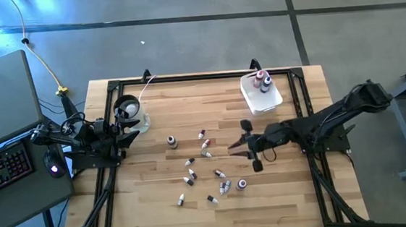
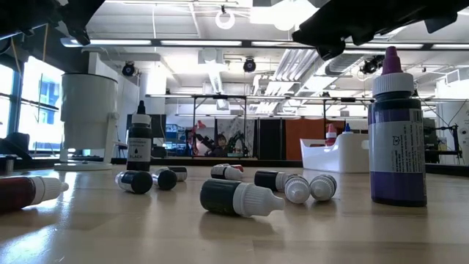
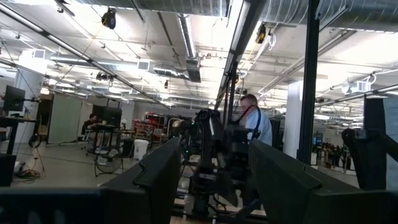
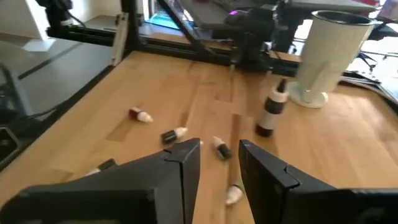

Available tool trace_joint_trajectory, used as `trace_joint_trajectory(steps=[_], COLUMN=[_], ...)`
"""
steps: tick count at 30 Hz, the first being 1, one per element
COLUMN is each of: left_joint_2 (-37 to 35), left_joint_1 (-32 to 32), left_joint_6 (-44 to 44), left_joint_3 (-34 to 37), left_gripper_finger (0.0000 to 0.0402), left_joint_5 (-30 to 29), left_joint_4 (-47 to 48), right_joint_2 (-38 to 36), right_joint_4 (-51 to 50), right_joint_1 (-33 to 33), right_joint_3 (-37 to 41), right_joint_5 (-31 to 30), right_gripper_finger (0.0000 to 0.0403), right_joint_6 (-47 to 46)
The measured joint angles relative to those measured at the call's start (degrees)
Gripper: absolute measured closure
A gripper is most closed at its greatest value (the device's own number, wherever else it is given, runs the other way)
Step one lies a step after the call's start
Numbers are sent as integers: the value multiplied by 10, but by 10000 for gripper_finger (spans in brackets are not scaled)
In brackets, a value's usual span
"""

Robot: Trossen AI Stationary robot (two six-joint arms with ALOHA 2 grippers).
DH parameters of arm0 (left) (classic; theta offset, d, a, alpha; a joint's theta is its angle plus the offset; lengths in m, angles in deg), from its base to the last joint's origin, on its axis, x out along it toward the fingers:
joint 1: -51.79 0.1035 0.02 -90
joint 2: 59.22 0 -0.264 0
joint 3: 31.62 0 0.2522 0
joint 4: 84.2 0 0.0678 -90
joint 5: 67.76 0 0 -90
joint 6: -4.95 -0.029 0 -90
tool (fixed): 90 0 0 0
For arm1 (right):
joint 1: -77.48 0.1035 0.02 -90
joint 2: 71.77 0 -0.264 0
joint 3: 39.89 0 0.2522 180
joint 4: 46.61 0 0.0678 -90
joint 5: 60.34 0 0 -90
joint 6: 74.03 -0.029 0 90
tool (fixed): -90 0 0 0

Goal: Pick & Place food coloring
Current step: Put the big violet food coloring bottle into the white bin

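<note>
Several small food coloring bottles [image 1: 208, 172] lie scattered on their sides on the wooden table [image 1: 159, 204]. One dark bottle [image 1: 171, 141] stands upright among them, also seen in the right wrist view [image 4: 271, 112]. In the low view a purple bottle [image 2: 398, 139] stands upright close by. My right gripper [image 1: 236, 147] hovers open above the table, just right of the scattered bottles, with nothing between its fingers [image 4: 186, 155]. My left gripper [image 1: 133, 126] waits open at the table's left edge, pointing up into the room [image 3: 214, 180].
A white tub [image 1: 261, 93] at the far right holds a few bottles. A white cup with a black rim [image 1: 128, 108] stands at the far left beside my left gripper. A black frame [image 1: 200, 76] borders the table. A person shows in the room beyond.
</note>
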Motion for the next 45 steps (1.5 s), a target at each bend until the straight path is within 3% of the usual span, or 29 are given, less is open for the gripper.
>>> trace_joint_trajectory(steps=[6, 14, 23, 35, 45], left_joint_2=[0, 0, 0, 0, 0], left_joint_1=[0, 0, 0, 0, 0], left_joint_6=[1, 2, 1, 13, 13], left_joint_3=[0, 0, 0, 0, 0], left_gripper_finger=[215, 215, 215, 215, 215], left_joint_5=[0, 0, -1, 0, 0], left_joint_4=[0, 0, 0, 0, 0], right_joint_2=[18, 88, 165, 167, 166], right_joint_4=[3, 71, 97, 99, 50], right_joint_1=[42, 126, 153, 153, 153], right_joint_3=[0, 0, 0, 0, 0], right_joint_5=[76, 86, 23, 43, -14], right_gripper_finger=[299, 299, 299, 299, 308], right_joint_6=[-57, -40, 2, 8, -35])
